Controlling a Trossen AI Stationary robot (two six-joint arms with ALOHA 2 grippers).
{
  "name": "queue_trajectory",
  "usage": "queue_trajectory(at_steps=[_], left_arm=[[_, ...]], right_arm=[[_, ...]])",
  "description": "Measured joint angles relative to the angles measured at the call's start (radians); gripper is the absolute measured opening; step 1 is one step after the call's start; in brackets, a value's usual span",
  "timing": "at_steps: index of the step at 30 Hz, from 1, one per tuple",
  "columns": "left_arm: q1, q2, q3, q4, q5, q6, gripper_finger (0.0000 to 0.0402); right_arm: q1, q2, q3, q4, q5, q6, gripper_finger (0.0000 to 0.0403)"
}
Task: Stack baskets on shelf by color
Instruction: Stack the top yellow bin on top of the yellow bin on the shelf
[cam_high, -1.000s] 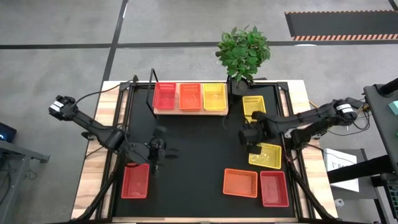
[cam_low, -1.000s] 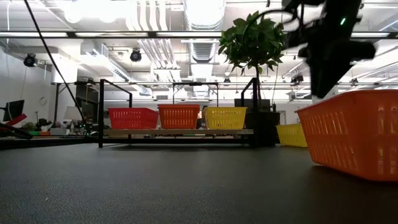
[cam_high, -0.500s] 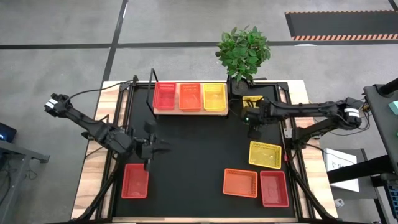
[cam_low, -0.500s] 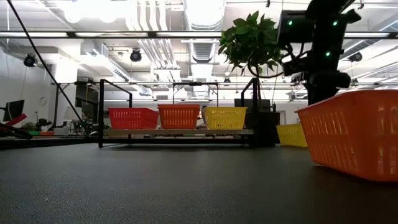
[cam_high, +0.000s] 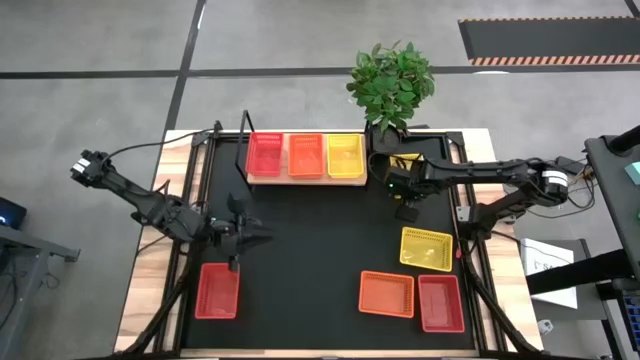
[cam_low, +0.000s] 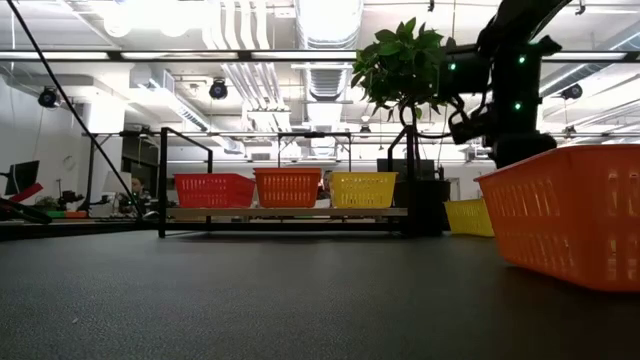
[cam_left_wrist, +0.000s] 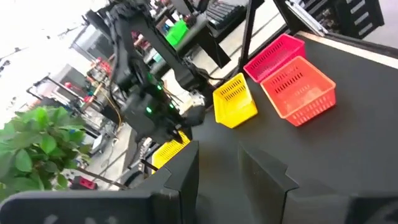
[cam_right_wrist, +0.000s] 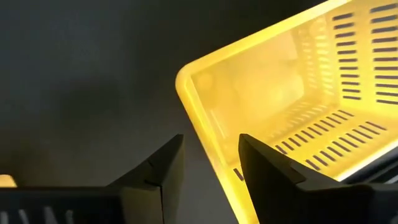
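A red (cam_high: 264, 154), an orange (cam_high: 306, 155) and a yellow basket (cam_high: 345, 155) stand side by side on the wooden shelf (cam_high: 305, 178) at the table's far edge. My right gripper (cam_high: 404, 205) is open above a corner (cam_right_wrist: 205, 81) of a yellow basket (cam_low: 468, 217) that stands beside the plant pot. Its fingers stand short of the rim and touch nothing. Another yellow basket (cam_high: 426, 248), an orange one (cam_high: 386, 293) and a red one (cam_high: 441, 302) lie at the near right. My left gripper (cam_high: 250, 235) is open and empty above bare tabletop, beyond the far end of a red basket (cam_high: 218, 290).
A potted plant (cam_high: 392, 85) stands at the far edge, right of the shelf and close to my right arm. The shelf's black frame upright (cam_high: 245, 140) rises at its left end. The black tabletop (cam_high: 320, 240) between the arms holds no objects.
My right gripper has gone from beside the near-right yellow basket toward the table's far edge, to the yellow basket by the plant. That near-right basket lies as it did before. My left gripper has drawn back a little toward the table's left edge.
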Motion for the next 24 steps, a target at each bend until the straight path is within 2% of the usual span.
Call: queue_trajectory(at_steps=[10, 14, 19, 24], left_arm=[[-0.001, -0.017, -0.008, 0.015, -0.006, -0.031, 0.0096], [-0.001, -0.01, -0.008, 0.015, -0.006, -0.032, 0.0095], [-0.001, -0.008, -0.008, 0.015, -0.006, -0.032, 0.0096], [-0.001, -0.007, -0.008, 0.015, -0.006, -0.033, 0.0096]], right_arm=[[0.0, 0.113, 0.0, 0.0, 0.001, -0.002, 0.0116], [0.0, 0.133, 0.0, 0.0, 0.001, 0.0, 0.0083], [0.0, 0.126, 0.0, -0.001, 0.001, 0.001, 0.0019], [0.003, 0.11, 0.031, -0.06, -0.002, 0.036, 0.0009]])
